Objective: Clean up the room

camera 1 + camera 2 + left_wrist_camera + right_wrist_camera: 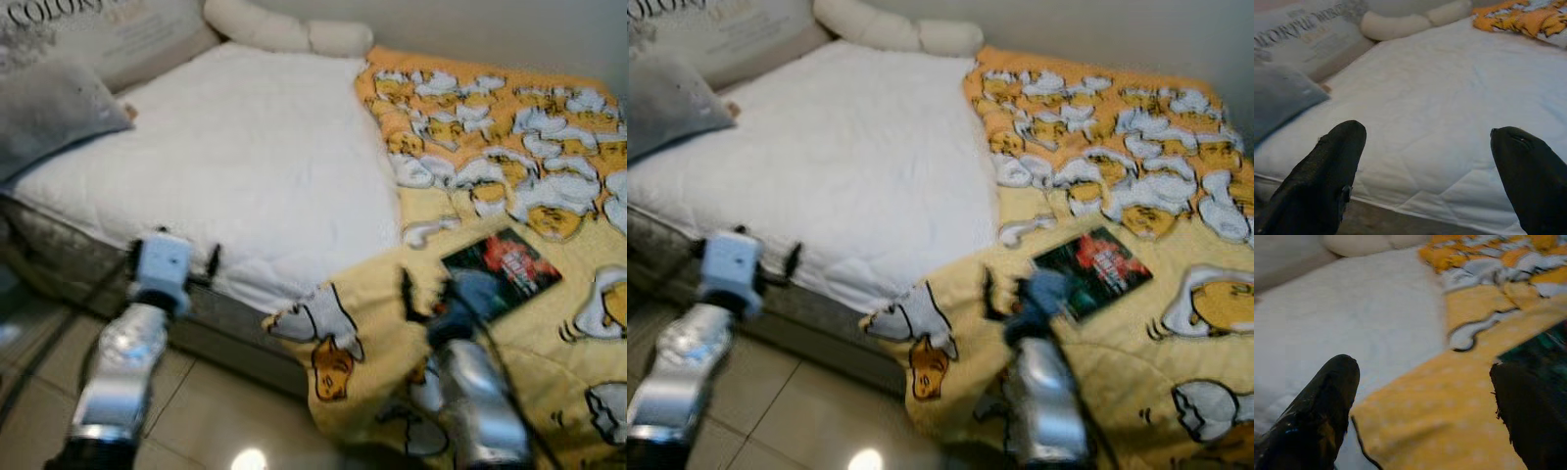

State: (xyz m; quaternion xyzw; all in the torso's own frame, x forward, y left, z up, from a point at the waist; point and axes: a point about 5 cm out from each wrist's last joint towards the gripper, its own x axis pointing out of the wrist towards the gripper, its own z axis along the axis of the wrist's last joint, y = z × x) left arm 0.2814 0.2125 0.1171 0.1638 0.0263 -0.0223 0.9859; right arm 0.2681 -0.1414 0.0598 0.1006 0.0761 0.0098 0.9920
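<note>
Bedding takes up most of the head views: a white quilted mattress (255, 166) runs from 9 to 12 o'clock, and a yellow blanket printed with cartoon egg figures (490, 147) lies crumpled from 1 to 5 o'clock, spilling over the bed edge toward the tiled floor (196, 411). A dark glossy book with a red and green cover (502, 270) lies flat on the blanket at 3 o'clock, just beyond the right gripper (1425, 406), whose fingers are spread wide and grasp nothing above the blanket. The left gripper (1425, 171), equally released, hovers at 8 o'clock by the mattress edge, with a grey pillow (49, 113) and a cream lettered cushion (108, 29) at 10 o'clock and a long cream bolster (284, 29) at 12 o'clock.
</note>
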